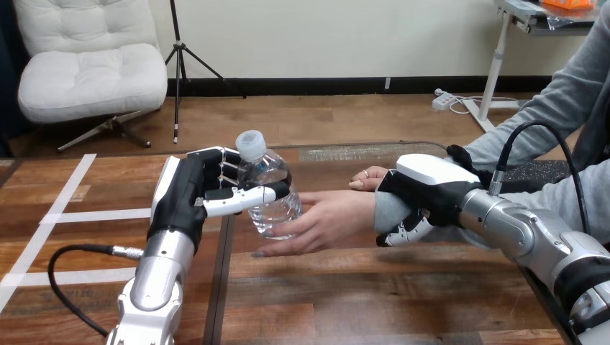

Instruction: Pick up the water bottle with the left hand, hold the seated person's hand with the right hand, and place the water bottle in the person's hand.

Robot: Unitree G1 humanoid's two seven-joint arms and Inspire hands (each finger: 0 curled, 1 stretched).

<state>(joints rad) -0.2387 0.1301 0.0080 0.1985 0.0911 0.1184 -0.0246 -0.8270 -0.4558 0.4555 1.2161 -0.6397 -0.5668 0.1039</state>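
Observation:
A clear water bottle [270, 188] with a white cap stands upright left of centre, above the table. My left hand [193, 192] is shut on it, thumb across its front and fingers behind. The person's hand [327, 219] reaches in from the right, palm open, its fingers touching the bottle's lower part. My right hand [424, 192] sits over the person's wrist with its fingers curled round the grey sleeve. A second hand of the person [368, 177] rests on the table just behind.
The wooden table [345, 302] stretches across the view with white tape lines [50, 215] at its left. A black cable [68, 280] loops beside my left forearm. The person's arms come in from the right edge.

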